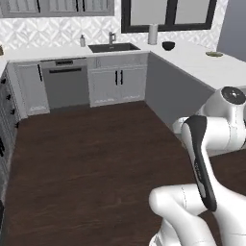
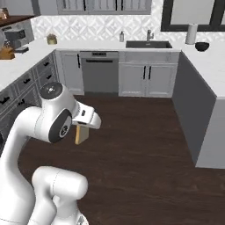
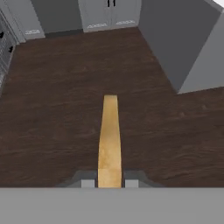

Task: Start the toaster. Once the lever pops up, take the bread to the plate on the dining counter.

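Gripper: in the hand view the gripper (image 3: 109,183) has its two dark tips pressed against the flat faces of the bread (image 3: 109,135); the slice is pinched between them, edge-on to the camera, a tall yellow-tan strip reaching away over the dark wood floor (image 3: 52,109)
Bread: held in the air above the floor, touching nothing but the fingers; in the right base view it shows as a small tan piece (image 2: 81,134) hanging just below the white hand, partly hidden by the arm
Dining counter: long white slab (image 1: 202,62) along the right edge of the left base view, with a grey side panel beneath it; well apart from the bread
Plate: small tan-grey dish (image 1: 214,54) near the far right edge of that counter
Other items on the counter: a black bowl (image 1: 168,45) and a pale upright roll (image 1: 153,34) near its far corner
Back wall: a dark sink (image 1: 114,47) set in the wall counter, grey cabinets and a dishwasher (image 1: 65,81) below
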